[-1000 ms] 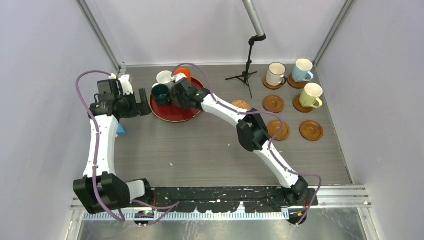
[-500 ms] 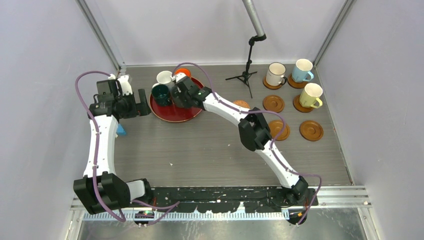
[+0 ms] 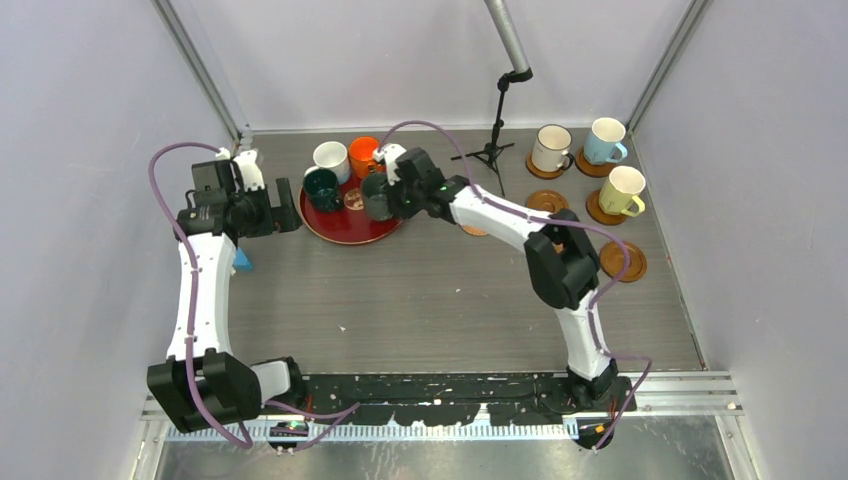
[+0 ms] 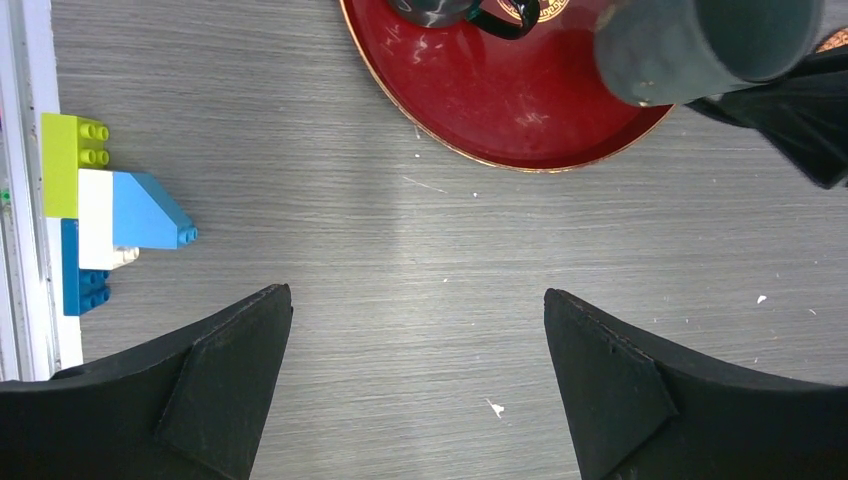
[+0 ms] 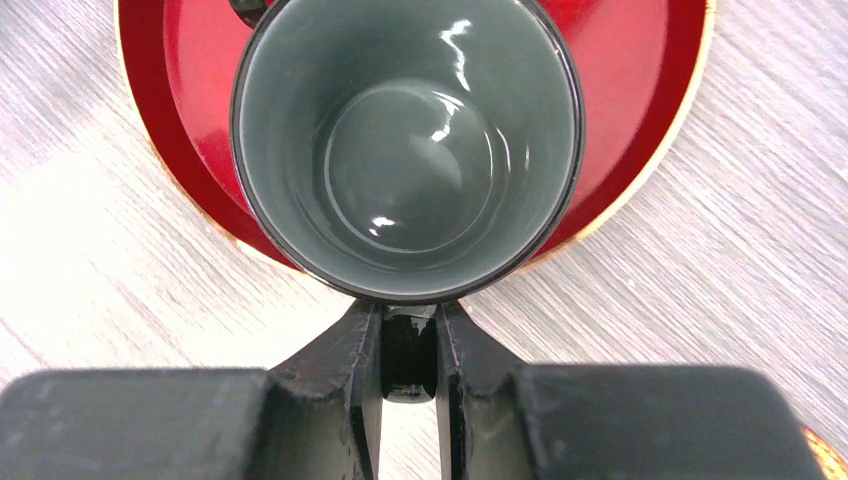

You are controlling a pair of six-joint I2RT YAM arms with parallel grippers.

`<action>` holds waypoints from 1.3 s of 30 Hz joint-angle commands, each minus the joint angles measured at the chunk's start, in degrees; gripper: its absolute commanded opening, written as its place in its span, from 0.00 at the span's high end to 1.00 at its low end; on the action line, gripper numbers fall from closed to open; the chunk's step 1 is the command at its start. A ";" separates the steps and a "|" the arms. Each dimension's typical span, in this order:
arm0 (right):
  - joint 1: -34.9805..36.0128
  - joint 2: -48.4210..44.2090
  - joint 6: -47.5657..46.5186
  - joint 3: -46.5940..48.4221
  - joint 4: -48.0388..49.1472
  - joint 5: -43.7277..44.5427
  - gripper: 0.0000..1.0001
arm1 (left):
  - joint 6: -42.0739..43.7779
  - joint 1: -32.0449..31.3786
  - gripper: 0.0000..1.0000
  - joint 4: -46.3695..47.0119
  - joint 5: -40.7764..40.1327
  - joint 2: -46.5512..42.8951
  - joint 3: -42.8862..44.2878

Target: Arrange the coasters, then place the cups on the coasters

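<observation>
Cup-placing step in hand. I am gripping with the right gripper point(image 5: 410, 352): its jaws are pinched tight on the handle of the dark grey-green mug point(image 5: 405, 150). The mug is hanging over the right side of the red tray point(image 5: 640, 110), seemingly clear of it. The left gripper point(image 4: 415, 340) is hovering over the table point(image 4: 400, 250), jaws fully apart, holding nothing. Next, I am judging, calls for a rightward carry to an empty coaster point(image 3: 624, 262), keeping the mug level and lowering it centred.
</observation>
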 commanded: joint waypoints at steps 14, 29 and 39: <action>-20.95 -41.80 -8.86 -31.31 3.00 -16.80 1.00 | 1.19 0.31 0.00 -0.95 3.33 -3.96 0.52; -47.25 -49.06 -17.43 -50.55 12.54 -19.80 1.00 | 1.03 -0.31 0.00 -1.10 4.81 -4.45 0.86; -54.46 -39.16 -17.75 -47.48 18.51 -24.70 1.00 | 1.13 -0.61 0.00 -1.27 3.82 -4.05 1.22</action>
